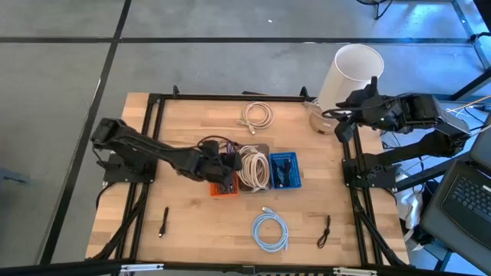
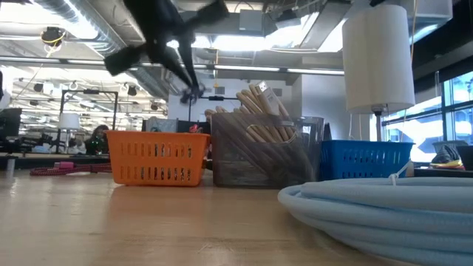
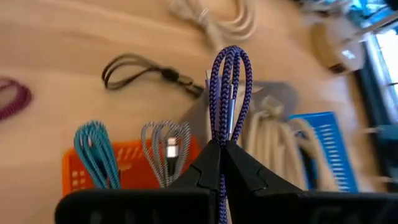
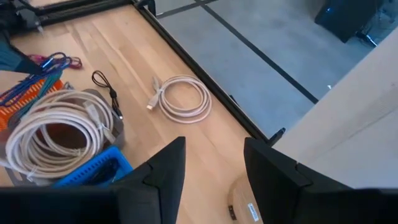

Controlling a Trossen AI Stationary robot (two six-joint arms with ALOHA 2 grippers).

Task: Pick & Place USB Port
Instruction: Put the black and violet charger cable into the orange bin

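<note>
Item 1. Left end effector: fingers fully closed, pinching a folded purple braided cable. The loop stands up beyond the fingertips, with a metal plug tip visible inside the fold. In the high view the left end effector hangs over the bins.

Item 2. Orange bin: directly below the end effector. It already holds a teal cable and a grey cable.

Item 3. Grey bin: just beside the orange bin, on the side away from the left arm's base. Filled with a thick white cable coil.

Item 4. Blue bin: beyond the grey bin.

Item 5. Loose on the table: black cord and a cream coil beyond the bins; a pale blue coil nearer the front edge.

Item 6. Right end effector: fingers apart, holding nothing, parked well away at the table's far right corner near a white cylinder.

Risks, as judged:
- The grip is a narrow pinch on a springy fold; the cable may slip or unfold and fall outside the orange bin.
- On release, the loop may drape over the bin wall or spill into the grey bin.
- Descending too low could snag the teal or grey cable, or nudge the light bin.
- The braid may cling to a finger when released.
</note>
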